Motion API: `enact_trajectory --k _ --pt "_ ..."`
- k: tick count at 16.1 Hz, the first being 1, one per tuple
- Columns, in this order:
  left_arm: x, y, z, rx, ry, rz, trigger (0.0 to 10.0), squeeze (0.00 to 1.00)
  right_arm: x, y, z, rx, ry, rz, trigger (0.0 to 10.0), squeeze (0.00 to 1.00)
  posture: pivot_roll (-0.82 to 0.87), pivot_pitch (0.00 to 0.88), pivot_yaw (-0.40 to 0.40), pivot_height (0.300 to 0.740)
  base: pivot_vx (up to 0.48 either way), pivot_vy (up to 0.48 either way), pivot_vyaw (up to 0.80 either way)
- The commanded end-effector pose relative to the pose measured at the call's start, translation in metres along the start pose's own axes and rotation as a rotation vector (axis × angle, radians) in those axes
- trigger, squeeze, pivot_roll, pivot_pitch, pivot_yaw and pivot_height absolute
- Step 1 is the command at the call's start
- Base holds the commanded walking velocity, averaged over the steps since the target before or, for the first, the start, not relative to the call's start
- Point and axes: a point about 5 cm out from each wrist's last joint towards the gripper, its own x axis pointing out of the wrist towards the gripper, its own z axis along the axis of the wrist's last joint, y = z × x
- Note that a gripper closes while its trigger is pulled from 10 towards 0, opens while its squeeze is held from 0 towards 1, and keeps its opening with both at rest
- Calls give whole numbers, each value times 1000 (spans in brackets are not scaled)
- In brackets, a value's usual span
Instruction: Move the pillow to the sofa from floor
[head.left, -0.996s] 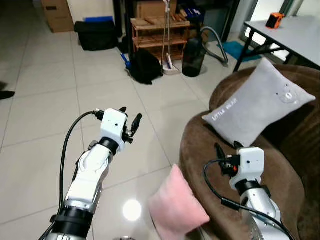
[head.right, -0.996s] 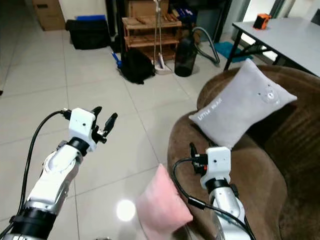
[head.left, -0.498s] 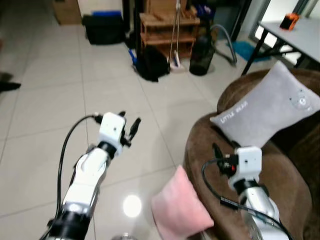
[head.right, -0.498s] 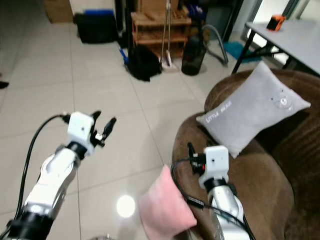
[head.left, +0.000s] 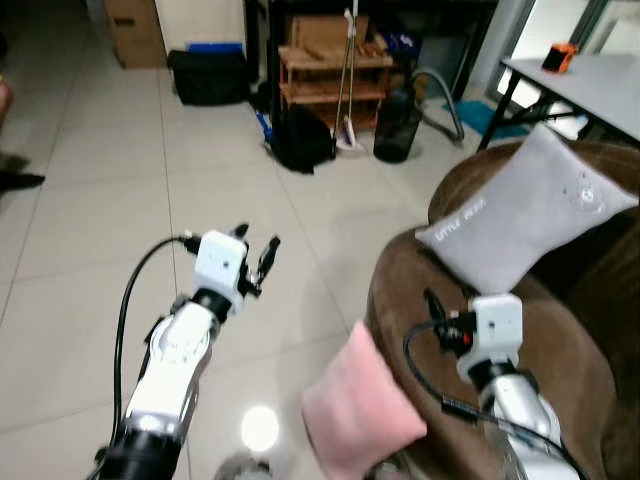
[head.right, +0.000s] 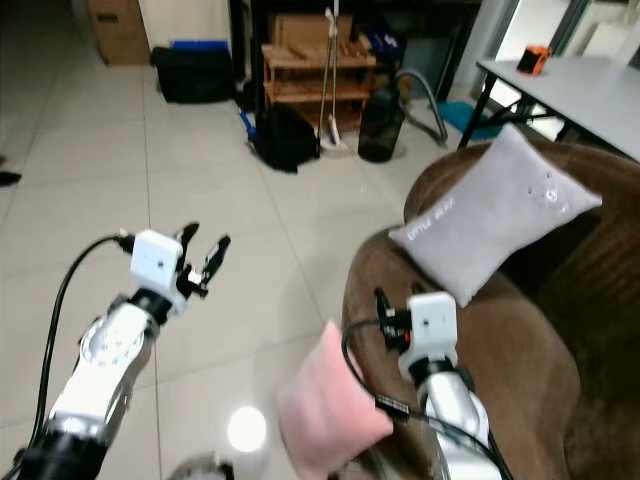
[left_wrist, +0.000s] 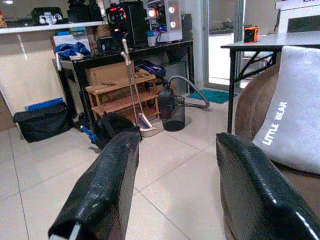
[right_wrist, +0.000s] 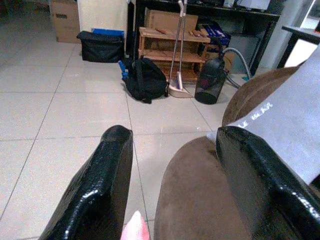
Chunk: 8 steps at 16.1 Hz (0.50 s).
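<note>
pink pillow (head.left: 358, 410) sits low on the tiled floor (head.left: 90, 260), leaning against the front of the brown sofa (head.left: 560, 350), between the two arms. left pincer (head.left: 256, 255) raised over the open floor, well apart from the pillow; fingers (left_wrist: 100, 195) spread wide, nothing between them. right pincer (head.left: 433, 303) up over the sofa's rounded arm, just above and beside the pillow's upper corner, not touching it; its fingers (right_wrist: 95, 195) also spread wide and empty, a pink tip of the pillow showing low between them in the right wrist view. grey pillow (head.left: 525, 215) with small white lettering rests tilted on the sofa seat, against the backrest. beyond the sofa, a white table (head.left: 585, 80) on black legs carries a small orange object (head.left: 558, 57). far side of the room: wooden rack (head.left: 325, 70) with a broom and dustpan (head.left: 345, 125) stood in front, black backpack (head.left: 300, 140) on the floor, dark vacuum canister (head.left: 397, 125) with a hose, black bag (head.left: 208, 75), cardboard box (head.left: 135, 30) in the corner. bright glare spot on the tiles near the left arm. frames slightly blurred.
</note>
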Motion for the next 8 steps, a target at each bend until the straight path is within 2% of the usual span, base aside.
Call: enact_trajectory --k 1,8 --pt "-2 -1 -3 -7 9 -4 10000 0 0 -2 -1 -11 5 -2 10000 0 70 4 -51 635 0 0 0" --pt "-5 -4 -7 -3 15 20 10000 0 -1 -3 0 -18 9 12 10000 0 63 24 -74 585 0 0 0"
